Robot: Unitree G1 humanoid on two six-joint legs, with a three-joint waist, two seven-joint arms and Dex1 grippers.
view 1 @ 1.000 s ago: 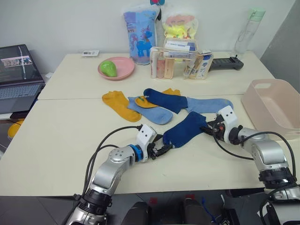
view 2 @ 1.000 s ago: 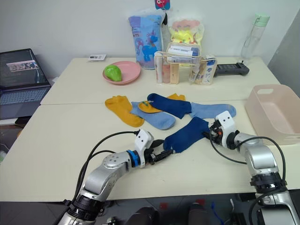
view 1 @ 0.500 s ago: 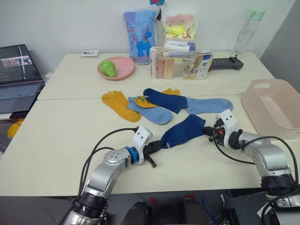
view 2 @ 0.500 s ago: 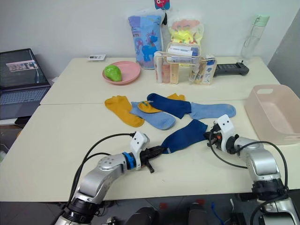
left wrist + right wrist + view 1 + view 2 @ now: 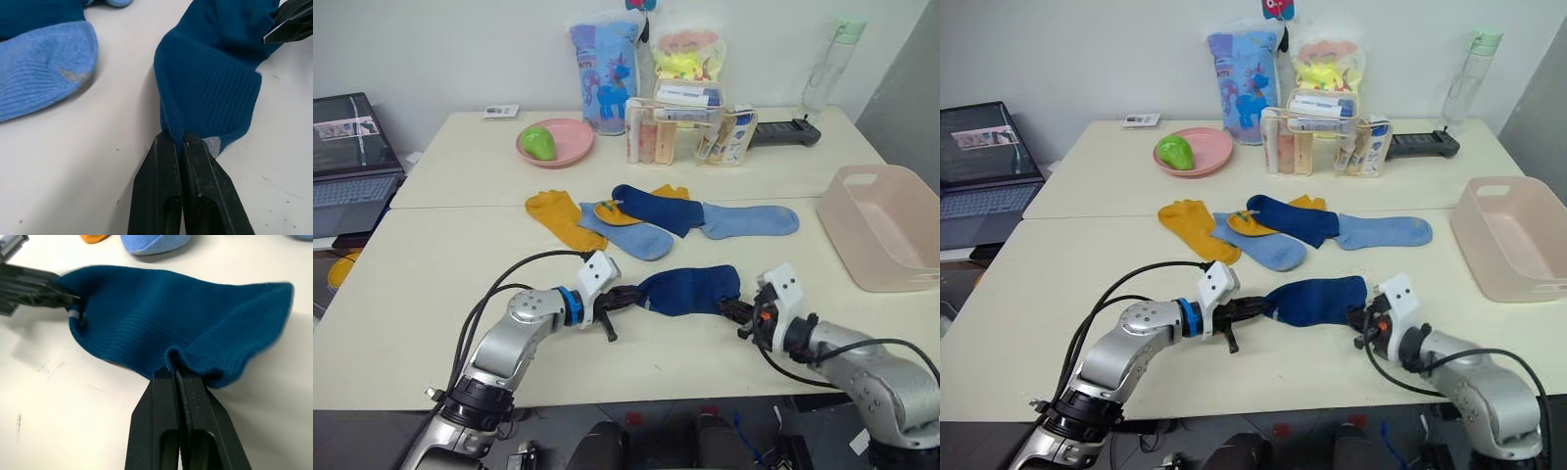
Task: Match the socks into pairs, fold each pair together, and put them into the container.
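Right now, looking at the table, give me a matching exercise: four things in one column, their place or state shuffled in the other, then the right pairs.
Things:
1. navy sock
2. green object
3. container
4. laptop

Place or state:
A. on the pink plate
B. at the table's right edge
C. off the table's left side
D. pinched at both ends by the left pincer and right pincer

Pairs: 1-D, 2-A, 3-B, 4-C

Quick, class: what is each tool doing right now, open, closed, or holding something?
Left tool: closed, pinching one end of the dark navy sock.
Right tool: closed, pinching the other end of it.
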